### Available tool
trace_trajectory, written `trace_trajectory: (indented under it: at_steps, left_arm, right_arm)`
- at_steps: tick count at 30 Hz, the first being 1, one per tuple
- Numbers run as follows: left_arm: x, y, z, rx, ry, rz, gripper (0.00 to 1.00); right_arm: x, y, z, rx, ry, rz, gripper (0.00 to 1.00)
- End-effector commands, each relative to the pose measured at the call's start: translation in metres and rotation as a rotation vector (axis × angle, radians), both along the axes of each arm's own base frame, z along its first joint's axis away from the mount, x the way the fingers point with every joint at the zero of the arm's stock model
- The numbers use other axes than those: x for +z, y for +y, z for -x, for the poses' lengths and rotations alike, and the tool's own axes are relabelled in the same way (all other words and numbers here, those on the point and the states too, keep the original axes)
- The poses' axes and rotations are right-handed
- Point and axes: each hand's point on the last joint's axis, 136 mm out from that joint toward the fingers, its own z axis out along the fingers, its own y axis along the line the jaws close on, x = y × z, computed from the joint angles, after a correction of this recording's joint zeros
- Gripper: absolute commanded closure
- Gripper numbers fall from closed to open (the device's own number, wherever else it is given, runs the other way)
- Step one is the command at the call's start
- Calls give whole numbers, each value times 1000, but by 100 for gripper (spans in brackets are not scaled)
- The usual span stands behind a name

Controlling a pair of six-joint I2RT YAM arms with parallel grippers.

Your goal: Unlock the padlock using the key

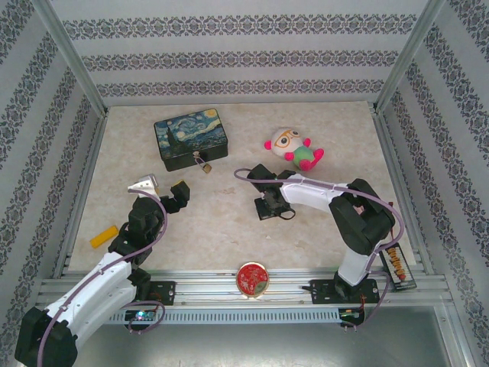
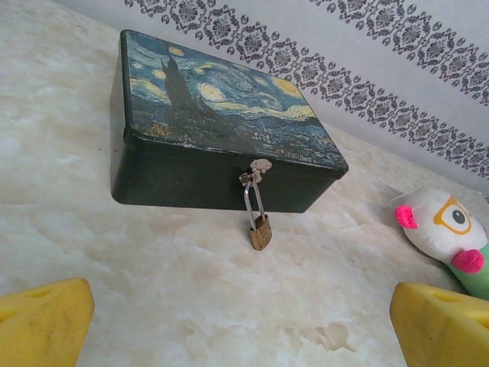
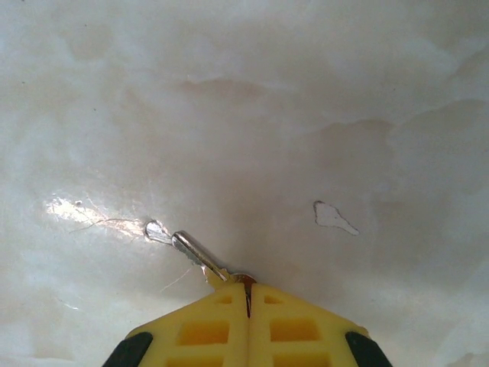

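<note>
Right gripper (image 3: 247,297) pinches the key (image 3: 189,248), left gripper (image 2: 243,325) spread wide facing the padlock (image 2: 260,232).

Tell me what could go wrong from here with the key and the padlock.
1. The right gripper pinches the key by one end only, with the rest jutting out aslant. It may twist or slip when pressed into the lock.
2. The padlock hangs loose from the hasp of the tin box, and the open left gripper is apart from it. Unheld, it may swing away from the key.
</note>
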Motion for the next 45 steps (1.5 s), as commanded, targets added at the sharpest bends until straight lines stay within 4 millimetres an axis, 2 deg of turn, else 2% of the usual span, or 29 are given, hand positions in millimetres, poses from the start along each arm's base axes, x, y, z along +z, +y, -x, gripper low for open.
trace_trajectory:
  at_steps: [1, 10, 17, 25, 32, 45]
  left_arm:
    - [8, 2, 0, 31, 5, 24, 1]
    - [13, 5, 1, 57, 45, 47, 1]
    - [27, -12, 0, -39, 49, 58, 1]
    - [53, -57, -3, -252, 59, 174, 1]
    - [62, -101, -5, -452, 87, 318, 1]
    - [59, -164, 0, -644, 131, 380, 27]
  right_arm:
    - [16, -5, -1, 30, -53, 19, 100]
    - [52, -3, -7, 120, -191, 43, 100]
    - [93, 17, -11, 196, -316, -15, 100]
    - [135, 51, -9, 257, -425, -184, 100]
    - [157, 66, -7, 274, -455, -301, 100]
    - [165, 82, -5, 273, -457, -398, 100]
